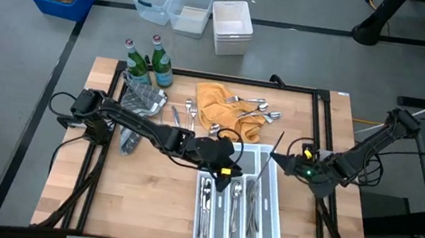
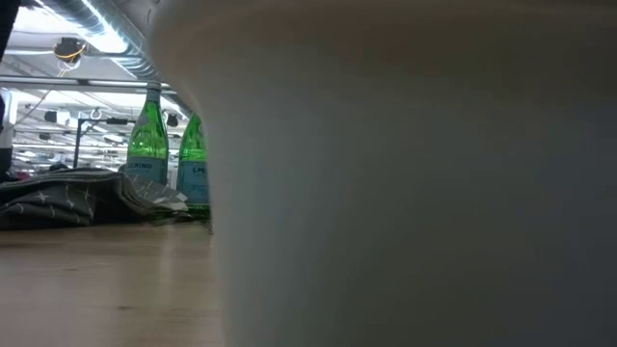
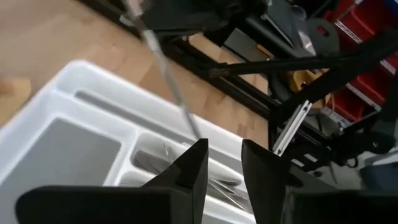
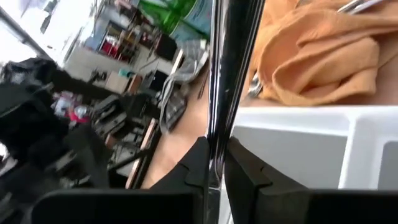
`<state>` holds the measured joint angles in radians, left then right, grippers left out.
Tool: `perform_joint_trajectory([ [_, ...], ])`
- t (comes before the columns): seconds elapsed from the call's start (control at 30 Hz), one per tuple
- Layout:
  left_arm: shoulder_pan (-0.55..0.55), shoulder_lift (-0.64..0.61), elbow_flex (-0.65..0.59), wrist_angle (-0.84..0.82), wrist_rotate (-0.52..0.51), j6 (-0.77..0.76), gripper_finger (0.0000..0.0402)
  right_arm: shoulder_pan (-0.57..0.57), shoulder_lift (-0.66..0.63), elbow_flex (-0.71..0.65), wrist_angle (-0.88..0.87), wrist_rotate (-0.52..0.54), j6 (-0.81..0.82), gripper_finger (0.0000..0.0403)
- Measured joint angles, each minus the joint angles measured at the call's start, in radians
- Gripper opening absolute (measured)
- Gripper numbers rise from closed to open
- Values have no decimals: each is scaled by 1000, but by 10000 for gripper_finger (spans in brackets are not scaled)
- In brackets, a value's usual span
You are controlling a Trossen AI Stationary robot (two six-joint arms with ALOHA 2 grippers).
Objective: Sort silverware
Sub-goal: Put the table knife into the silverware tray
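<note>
The white tray (image 1: 195,231) lies at the table's near middle with silverware (image 1: 232,207) sorted into its long compartments. More silverware (image 1: 251,106) rests on an orange cloth (image 1: 226,108), and two forks (image 1: 189,114) lie on the wood beside it. My left gripper (image 3: 221,165) hovers open over the tray's far left part (image 1: 222,169), with nothing between its fingers. My right gripper (image 4: 214,146) is at the tray's far right corner (image 1: 282,158), shut on a slim knife (image 1: 278,142). The tray's wall (image 2: 415,173) blocks most of the low view. My right gripper pinches the knife around its middle between its two fingers. The fingers come roughly level from the table's right side. The knife lies across them, and one end points toward the far edge. It appears lifted clear of the tray.
Two green bottles (image 1: 148,61) and a grey patterned cloth (image 1: 143,98) stand at the far left of the table. Bare wood lies left of the tray (image 1: 138,199). A black frame rail (image 1: 320,132) runs along the right side. White bins (image 1: 230,25) sit on the floor beyond.
</note>
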<state>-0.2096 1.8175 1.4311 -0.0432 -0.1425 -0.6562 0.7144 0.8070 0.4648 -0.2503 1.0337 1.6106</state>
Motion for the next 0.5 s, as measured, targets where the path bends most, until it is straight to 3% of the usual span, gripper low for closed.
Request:
perform_joint_trajectory([
  [0.5,-7,0,0,-5,-32,227,86,-178,0,0,216,-5,-169,37],
])
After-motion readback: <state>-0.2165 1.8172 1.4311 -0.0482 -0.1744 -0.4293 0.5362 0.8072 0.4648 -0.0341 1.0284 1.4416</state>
